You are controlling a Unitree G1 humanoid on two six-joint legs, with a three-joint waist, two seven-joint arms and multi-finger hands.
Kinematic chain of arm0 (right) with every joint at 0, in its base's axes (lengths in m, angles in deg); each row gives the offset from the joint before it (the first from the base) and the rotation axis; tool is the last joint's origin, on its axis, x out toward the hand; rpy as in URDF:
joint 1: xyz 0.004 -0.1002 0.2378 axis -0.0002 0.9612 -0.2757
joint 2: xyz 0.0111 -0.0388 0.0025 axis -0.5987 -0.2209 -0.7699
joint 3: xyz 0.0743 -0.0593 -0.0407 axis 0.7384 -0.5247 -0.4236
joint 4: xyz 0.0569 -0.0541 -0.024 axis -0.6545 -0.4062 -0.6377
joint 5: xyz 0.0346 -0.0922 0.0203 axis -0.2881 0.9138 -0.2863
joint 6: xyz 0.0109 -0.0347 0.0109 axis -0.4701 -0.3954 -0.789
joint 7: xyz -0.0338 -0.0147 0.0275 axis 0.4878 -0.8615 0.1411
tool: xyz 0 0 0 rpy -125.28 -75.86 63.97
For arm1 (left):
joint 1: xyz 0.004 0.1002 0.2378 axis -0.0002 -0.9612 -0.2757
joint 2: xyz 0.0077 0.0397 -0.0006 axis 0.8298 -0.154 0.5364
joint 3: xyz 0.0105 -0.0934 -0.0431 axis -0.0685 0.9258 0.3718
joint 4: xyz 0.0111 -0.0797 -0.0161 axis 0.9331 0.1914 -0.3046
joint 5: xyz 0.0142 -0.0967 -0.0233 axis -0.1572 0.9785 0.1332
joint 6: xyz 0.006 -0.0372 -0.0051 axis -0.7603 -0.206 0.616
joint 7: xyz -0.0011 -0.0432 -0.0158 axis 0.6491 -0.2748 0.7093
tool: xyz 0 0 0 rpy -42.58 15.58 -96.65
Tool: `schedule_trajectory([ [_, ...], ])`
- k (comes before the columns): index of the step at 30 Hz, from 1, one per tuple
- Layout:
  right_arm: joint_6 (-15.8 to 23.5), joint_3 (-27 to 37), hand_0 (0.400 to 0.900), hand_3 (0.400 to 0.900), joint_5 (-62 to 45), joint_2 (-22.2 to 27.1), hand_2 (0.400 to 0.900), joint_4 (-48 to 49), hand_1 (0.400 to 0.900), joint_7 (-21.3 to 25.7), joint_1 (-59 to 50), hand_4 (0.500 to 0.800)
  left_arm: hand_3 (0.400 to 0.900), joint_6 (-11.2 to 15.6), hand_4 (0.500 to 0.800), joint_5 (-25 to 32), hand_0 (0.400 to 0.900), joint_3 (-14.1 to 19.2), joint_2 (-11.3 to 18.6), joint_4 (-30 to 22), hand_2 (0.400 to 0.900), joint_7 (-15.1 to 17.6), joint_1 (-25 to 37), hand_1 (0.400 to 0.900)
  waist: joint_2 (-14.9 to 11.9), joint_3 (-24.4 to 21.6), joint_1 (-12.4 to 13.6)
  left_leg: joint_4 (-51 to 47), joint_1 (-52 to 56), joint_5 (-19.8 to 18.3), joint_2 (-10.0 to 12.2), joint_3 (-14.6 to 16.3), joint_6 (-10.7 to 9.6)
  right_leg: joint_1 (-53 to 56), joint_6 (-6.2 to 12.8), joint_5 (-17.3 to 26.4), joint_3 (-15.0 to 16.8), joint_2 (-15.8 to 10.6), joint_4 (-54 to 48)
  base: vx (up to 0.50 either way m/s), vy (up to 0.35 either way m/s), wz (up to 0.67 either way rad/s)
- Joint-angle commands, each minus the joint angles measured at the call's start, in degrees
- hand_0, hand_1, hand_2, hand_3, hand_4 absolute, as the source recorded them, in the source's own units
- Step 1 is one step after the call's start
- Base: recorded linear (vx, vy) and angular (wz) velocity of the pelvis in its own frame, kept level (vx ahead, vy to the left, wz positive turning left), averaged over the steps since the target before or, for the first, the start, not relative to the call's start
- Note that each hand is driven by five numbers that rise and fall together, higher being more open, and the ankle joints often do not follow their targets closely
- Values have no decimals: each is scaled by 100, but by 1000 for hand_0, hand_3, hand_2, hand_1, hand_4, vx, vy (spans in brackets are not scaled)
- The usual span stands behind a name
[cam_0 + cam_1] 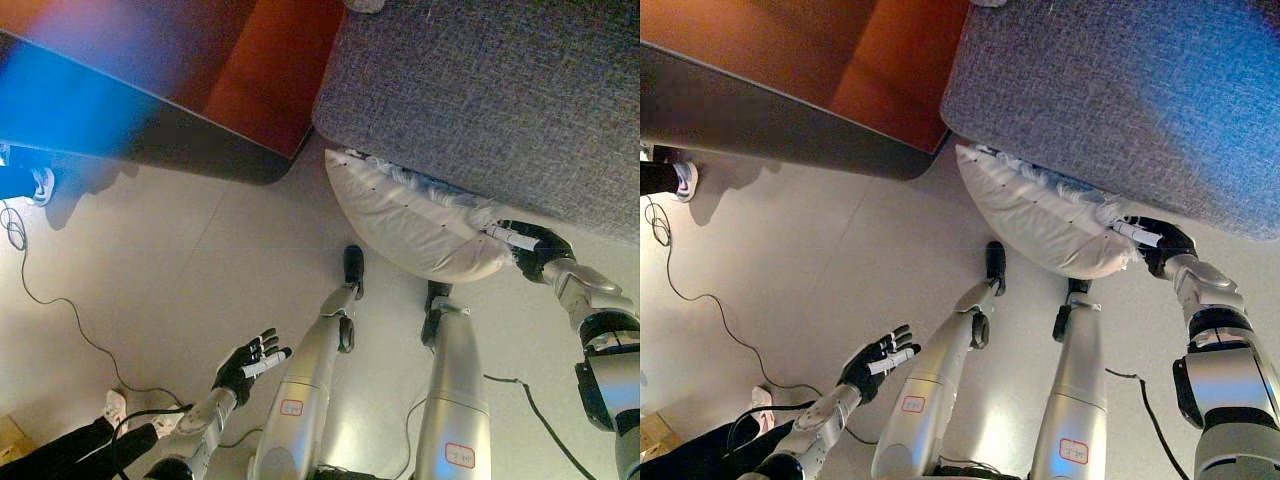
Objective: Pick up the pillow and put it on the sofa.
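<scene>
A white pillow (420, 225) leans against the front of the grey sofa (500, 90), its lower edge just above the floor. My right hand (530, 248) is at the pillow's right end, fingers curled on its corner; it also shows in the right eye view (1155, 242). My left hand (250, 365) hangs at the lower left over the floor, fingers spread and empty, well away from the pillow.
An orange and dark table or cabinet edge (220, 90) stands to the left of the sofa. A person's shoe (42, 184) shows at the far left, and another shoe (115, 408) at the lower left. The pale floor (180, 260) lies between.
</scene>
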Motion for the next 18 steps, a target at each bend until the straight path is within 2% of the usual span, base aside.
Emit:
schedule_trajectory([
  [1, 408, -38, 400, 400, -140, 807, 400, 277, 400, -384, -170, 500, 900, 100, 800, 230, 900, 21, -63, -124, 900, -10, -715, 900, 656, 145, -178, 664, 424, -1008, 24, 26, -399, 443, -187, -215, -343, 338, -306, -5, -5, -6],
  [9, 605, 2, 400, 400, -107, 724, 400, 404, 400, -791, 44, 500, 900, 72, 800, 180, 900, 32, -23, -77, 900, -39, -698, 900, 463, 145, -231, 523, 863, -1041, 17, -1, -381, 939, -148, -112, -399, 382, -615, 3, -1, -3],
  [18, 940, 145, 400, 400, -147, 401, 400, 696, 400, -1232, 859, 500, 900, 14, 800, -66, 900, 342, 71, 274, 900, -122, -594, 900, -81, 53, -286, 198, 1930, -1140, 81, -21, -361, 2187, -30, 76, -571, 419, -1324, 36, -38, -6],
])
